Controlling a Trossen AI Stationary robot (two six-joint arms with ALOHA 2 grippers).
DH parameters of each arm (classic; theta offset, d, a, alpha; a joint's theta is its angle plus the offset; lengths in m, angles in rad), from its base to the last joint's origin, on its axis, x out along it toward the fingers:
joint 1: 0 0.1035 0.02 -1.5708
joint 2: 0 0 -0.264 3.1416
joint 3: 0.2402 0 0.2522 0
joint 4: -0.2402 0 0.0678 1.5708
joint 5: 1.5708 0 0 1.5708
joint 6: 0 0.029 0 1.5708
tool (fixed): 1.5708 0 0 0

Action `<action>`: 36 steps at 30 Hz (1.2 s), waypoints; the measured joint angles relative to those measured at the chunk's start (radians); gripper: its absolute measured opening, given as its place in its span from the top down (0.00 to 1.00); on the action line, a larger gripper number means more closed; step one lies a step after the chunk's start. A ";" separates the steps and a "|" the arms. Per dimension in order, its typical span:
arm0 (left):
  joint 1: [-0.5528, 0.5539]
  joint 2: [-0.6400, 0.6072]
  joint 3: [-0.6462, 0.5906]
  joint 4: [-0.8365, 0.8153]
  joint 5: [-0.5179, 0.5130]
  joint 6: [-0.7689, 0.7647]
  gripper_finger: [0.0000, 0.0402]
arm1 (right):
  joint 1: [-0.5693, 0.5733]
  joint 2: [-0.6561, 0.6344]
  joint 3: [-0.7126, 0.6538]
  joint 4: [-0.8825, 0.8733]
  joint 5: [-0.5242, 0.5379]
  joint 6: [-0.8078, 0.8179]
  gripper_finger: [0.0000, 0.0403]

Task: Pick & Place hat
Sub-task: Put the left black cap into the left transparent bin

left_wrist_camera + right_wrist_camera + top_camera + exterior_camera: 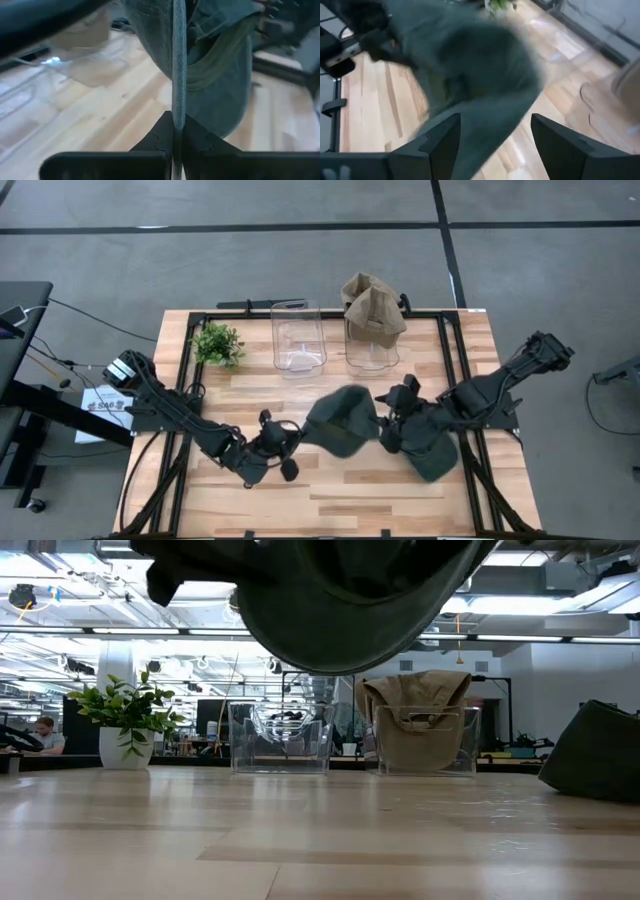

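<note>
A dark green hat (342, 423) hangs in the air over the middle of the table; in the low view the hat (350, 600) is well clear of the wood. My left gripper (297, 438) is shut on its left side. My right gripper (386, 424) is open at the hat's right side, and in the right wrist view a fold of the hat (470, 75) runs down between its spread fingers (440, 145). A second dark hat (435, 455) lies flat on the table under the right arm. My left gripper (173, 120) pinches the hat's brim edge (178, 90) between its two fingers, coming level from the table's left. The brim stands on edge in the pinch, and the hat's crown (220, 75) hangs beyond it, lifted clear. My right gripper: I cannot tell whether its fingers touch the cloth.
Two clear bins stand at the far edge: the left bin (298, 335) is empty, and the right bin (372, 350) holds a tan hat (372, 305). A small potted plant (218, 343) is at the far left. Bare wood lies along the near edge.
</note>
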 joint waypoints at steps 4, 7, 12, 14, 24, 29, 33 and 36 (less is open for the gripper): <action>0.039 0.000 0.000 0.000 -0.009 -0.014 0.97 | 0.034 -0.018 0.000 -0.062 0.022 0.098 0.44; 0.062 0.000 0.000 0.000 -0.020 -0.031 0.97 | 0.060 -0.020 0.000 -0.093 0.025 0.161 0.46; 0.107 0.000 0.000 0.006 -0.053 -0.033 0.97 | 0.126 0.014 0.000 -0.138 0.062 0.271 0.48; 0.125 0.000 0.000 0.015 -0.056 -0.033 0.97 | 0.153 0.047 0.000 -0.157 0.123 0.317 0.48; 0.174 0.000 0.000 0.135 -0.071 0.079 0.97 | 0.194 0.288 -0.005 -0.174 0.360 0.535 0.54; 0.177 -0.001 0.000 0.185 -0.071 0.123 0.97 | 0.153 0.364 -0.005 -0.168 0.377 0.600 0.59; 0.172 -0.001 0.000 0.188 -0.071 0.122 0.97 | 0.121 0.382 -0.005 -0.123 0.406 0.570 0.62; 0.165 -0.004 0.000 0.187 -0.070 0.111 0.97 | 0.101 0.382 -0.005 -0.066 0.407 0.503 0.62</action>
